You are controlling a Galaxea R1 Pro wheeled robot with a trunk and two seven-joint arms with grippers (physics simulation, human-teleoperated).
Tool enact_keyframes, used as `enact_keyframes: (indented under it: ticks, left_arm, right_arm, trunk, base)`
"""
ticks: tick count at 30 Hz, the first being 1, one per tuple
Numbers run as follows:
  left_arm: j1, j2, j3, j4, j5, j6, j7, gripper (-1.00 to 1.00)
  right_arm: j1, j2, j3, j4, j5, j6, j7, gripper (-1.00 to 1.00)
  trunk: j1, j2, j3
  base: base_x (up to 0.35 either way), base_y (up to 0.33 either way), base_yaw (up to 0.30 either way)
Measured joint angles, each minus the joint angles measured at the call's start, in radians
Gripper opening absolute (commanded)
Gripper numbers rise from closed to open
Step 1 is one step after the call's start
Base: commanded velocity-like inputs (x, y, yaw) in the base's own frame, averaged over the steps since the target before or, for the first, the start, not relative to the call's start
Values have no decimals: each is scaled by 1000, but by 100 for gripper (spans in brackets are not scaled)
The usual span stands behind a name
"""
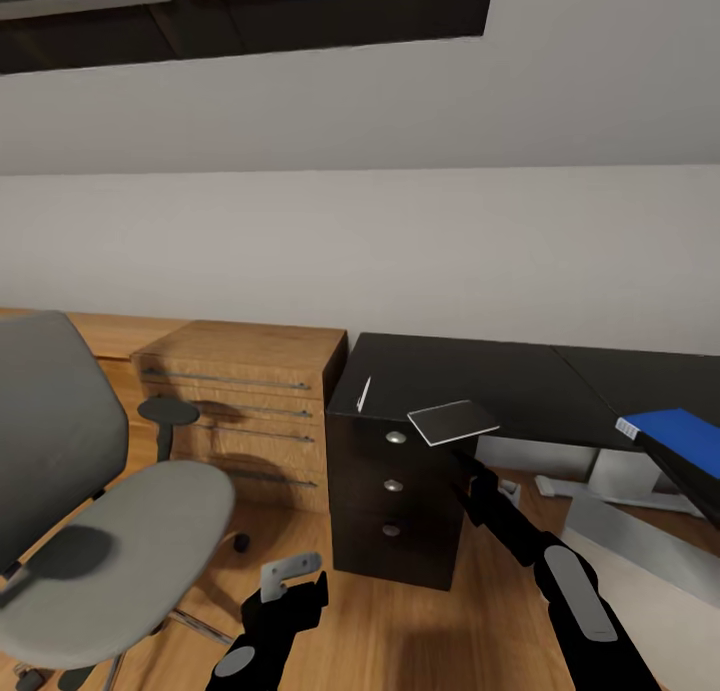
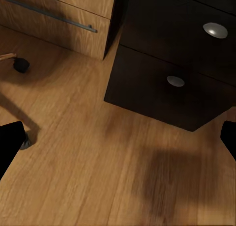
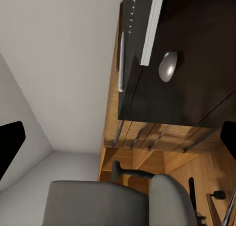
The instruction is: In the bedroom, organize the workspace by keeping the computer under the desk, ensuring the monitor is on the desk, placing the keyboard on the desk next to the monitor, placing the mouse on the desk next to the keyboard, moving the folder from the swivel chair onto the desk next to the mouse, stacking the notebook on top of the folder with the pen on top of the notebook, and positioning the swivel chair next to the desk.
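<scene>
While the thin black notebook (image 1: 452,421) overhangs the long black desk (image 1: 520,381) just above the right gripper (image 1: 463,468), whose fingers are spread and empty, notebook stacking is likely in hand. The next move probably calls for closing on the notebook and carrying it to the flat blue folder (image 1: 683,434).

Head view: looks forward and down from above both arms, facing the wall, taking in the swivel chair (image 1: 90,511), the light wood cabinet (image 1: 245,411) and the table (image 1: 480,381) with its drawer pedestal (image 1: 395,501).

Left wrist view: close to the wood floor (image 2: 98,172), aimed down at the pedestal's lower drawers (image 2: 172,83) and the cabinet corner.

Right wrist view: close beside the pedestal's top drawer, rolled sideways, facing wall, cabinet and chair. All three views share the pedestal.
</scene>
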Motion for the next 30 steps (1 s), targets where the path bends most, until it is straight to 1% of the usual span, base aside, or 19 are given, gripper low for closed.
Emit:
enact_keyframes:
  ticks: [1,3,7,10,13,14,17,21,30]
  left_arm:
    - [0,0,-3,0,0,0,0,100]
    - [0,1,-12,0,0,-1,0,100]
    - [0,1,-15,0,-1,-1,1,100]
    - [0,1,-17,0,-1,-1,0,100]
    - [0,1,-18,0,-1,-1,-1,100]
    - [0,1,-18,0,0,-1,-1,100]
    - [0,1,-18,0,0,0,-2,100]
    - [0,1,-18,0,1,0,-2,100]
    - [0,1,-19,0,1,1,-2,100]
  right_arm:
    - [0,0,0,0,0,0,0,100]
    - [0,0,-1,2,0,-1,-1,100]
    - [0,0,-4,7,0,-7,-2,100]
    - [0,0,-6,10,-11,-33,-12,100]
    - [0,0,-7,11,-42,-48,-18,100]
    - [0,-1,-7,11,-64,-53,-25,100]
    - [0,0,-7,11,-78,-56,-38,100]
    - [0,0,-7,11,-89,-59,-54,100]
    - [0,0,-8,11,-93,-86,-70,100]
  trunk:
    - [-4,7,3]
    - [-4,7,3]
    - [-4,7,3]
    - [-4,7,3]
    - [-4,7,3]
    - [-4,7,3]
    - [-4,7,3]
    - [-4,7,3]
    - [-4,7,3]
  base:
    - [0,0,0]
    - [0,0,0]
    - [0,0,0]
    - [46,0,0]
    - [167,0,0]
    - [149,0,0]
    - [97,0,0]
    - [39,0,0]
    - [24,0,0]
